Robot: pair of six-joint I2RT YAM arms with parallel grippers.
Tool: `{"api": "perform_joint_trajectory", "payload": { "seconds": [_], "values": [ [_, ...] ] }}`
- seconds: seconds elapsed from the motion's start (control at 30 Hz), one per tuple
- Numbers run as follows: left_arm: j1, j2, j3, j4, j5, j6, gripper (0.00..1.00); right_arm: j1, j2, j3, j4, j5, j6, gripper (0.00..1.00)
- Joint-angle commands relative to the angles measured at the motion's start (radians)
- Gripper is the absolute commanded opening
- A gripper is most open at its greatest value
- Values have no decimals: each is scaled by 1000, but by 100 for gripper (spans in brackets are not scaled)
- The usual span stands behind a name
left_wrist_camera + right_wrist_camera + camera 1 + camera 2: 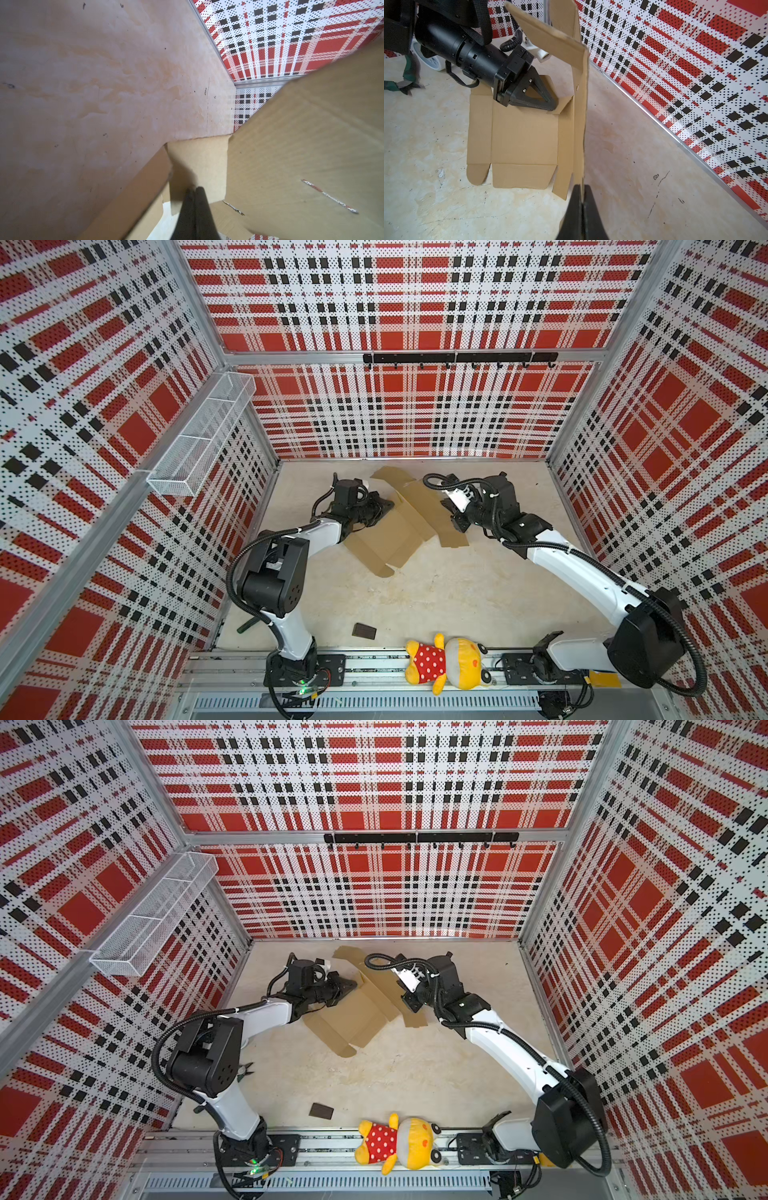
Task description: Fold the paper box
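The paper box (386, 539) (349, 1019) is a plain brown cardboard blank at the back of the table, part flat and part lifted. In the right wrist view its base panel (523, 135) lies flat, and a long panel stands upright along one side. My right gripper (582, 188) (458, 526) is shut on the top edge of that upright panel. My left gripper (553, 106) (390, 504) is shut with nothing between its fingers. Its tips hover over the base panel's corner beside a small raised tab (199, 166).
A small dark brown block (364, 630) lies near the front of the table. A yellow plush toy (446, 664) rests on the front rail. Green-handled pliers (245, 1071) lie by the left arm's base. A wire basket (199, 435) hangs on the left wall.
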Motion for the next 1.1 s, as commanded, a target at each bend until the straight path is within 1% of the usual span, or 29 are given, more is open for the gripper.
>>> {"api": "perform_joint_trajectory", "payload": {
  "seconds": [0.0,0.1,0.2,0.3,0.4,0.5,0.6,0.67,0.73,0.83,0.97,1.03,1.07],
  "values": [
    [-6,21,37,-10,-6,24,0,6,9,36,50,-33,-9,0],
    [-6,16,37,-10,-1,24,0,6,9,36,41,-22,-23,0],
    [-5,-17,33,-19,1,45,0,5,22,60,-6,10,-67,0],
    [-3,-79,31,-67,-6,116,0,5,61,133,-131,41,-157,0],
    [2,-166,15,-116,-6,208,4,-2,93,197,-242,74,-253,0],
    [23,-257,-6,-162,8,298,10,-21,121,253,-329,81,-331,0],
    [62,-317,-11,-205,62,372,19,-39,146,309,-401,81,-399,0],
    [97,-345,-15,-215,88,410,26,-46,164,345,-447,75,-448,0],
    [138,-361,-20,-216,88,437,32,-46,184,375,-491,79,-504,0],
    [186,-372,-23,-220,88,499,37,-46,219,414,-552,95,-588,0],
    [208,-371,-16,-254,97,650,44,-44,204,364,-497,111,-650,0],
    [209,-369,-10,-275,97,723,48,-35,189,322,-438,127,-681,0],
    [210,-362,-6,-287,96,778,52,-28,183,304,-407,146,-703,0]
  ]
}}
